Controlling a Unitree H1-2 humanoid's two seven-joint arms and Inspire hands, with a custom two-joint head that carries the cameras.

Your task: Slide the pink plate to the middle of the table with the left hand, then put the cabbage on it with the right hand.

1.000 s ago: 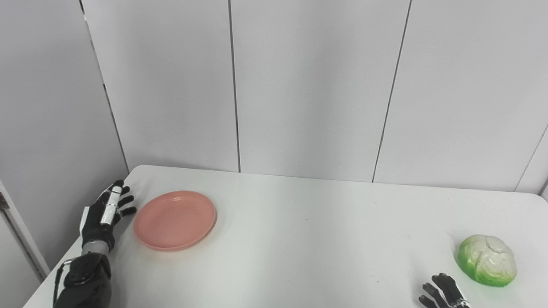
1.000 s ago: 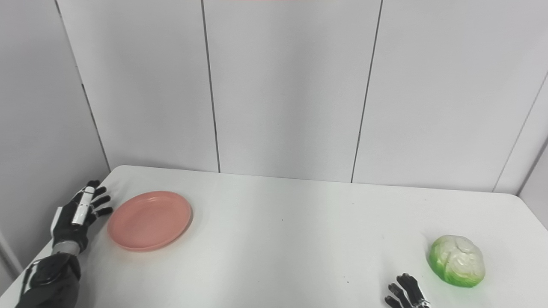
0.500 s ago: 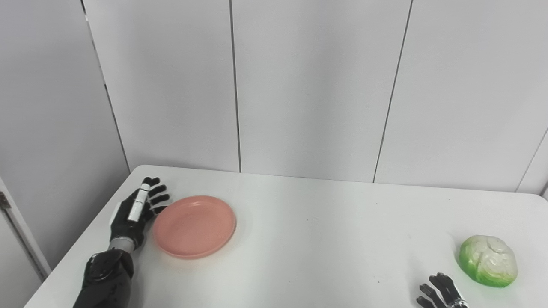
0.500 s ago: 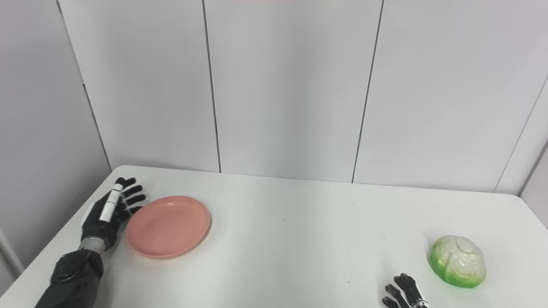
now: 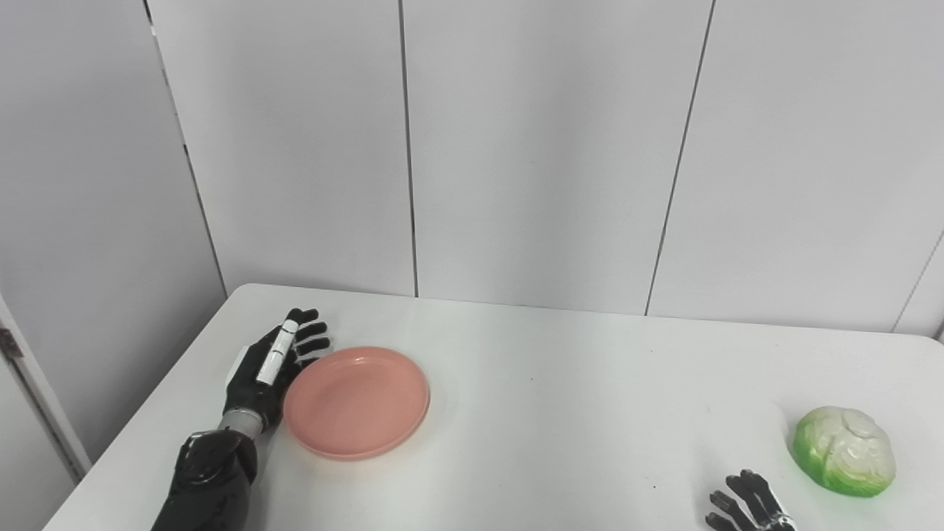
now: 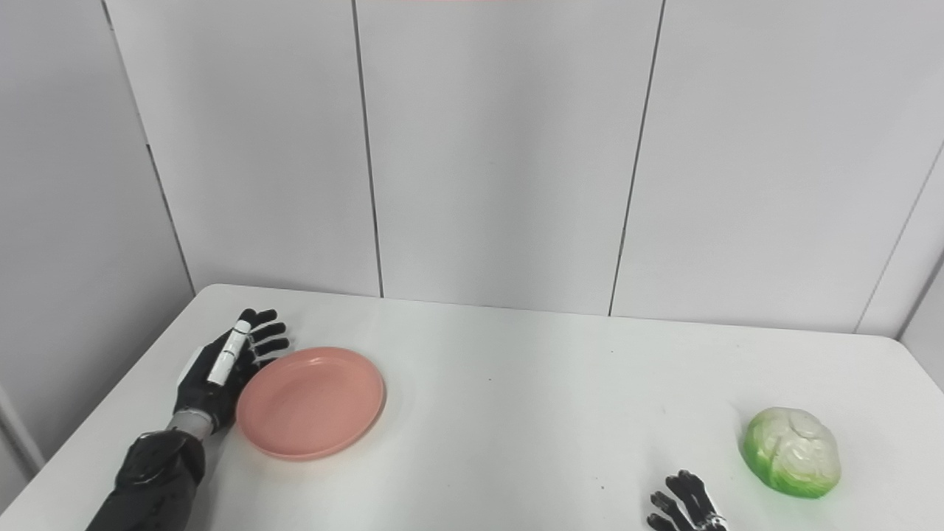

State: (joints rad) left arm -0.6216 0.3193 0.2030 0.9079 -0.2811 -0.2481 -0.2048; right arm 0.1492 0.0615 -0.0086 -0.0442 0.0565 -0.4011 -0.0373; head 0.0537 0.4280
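At the left of the table (image 5: 560, 383) the left hand (image 5: 269, 369) lay edge-on against the near-left rim of the pink plate (image 5: 358, 402), its fingers straight and a little spread, gripping nothing. The plate sat flat in the left part of the table, short of the middle. To push well, the hand probably needed to stay low and pressed squarely behind the rim, moving rightward evenly, or the plate might pivot away or slip past the fingertips. Far to the right, the cabbage (image 5: 844, 450) rested near the table's right edge, untouched. Just left of it, at the bottom edge, the right hand (image 5: 745, 505) showed only spread fingertips, apart from the cabbage and empty.
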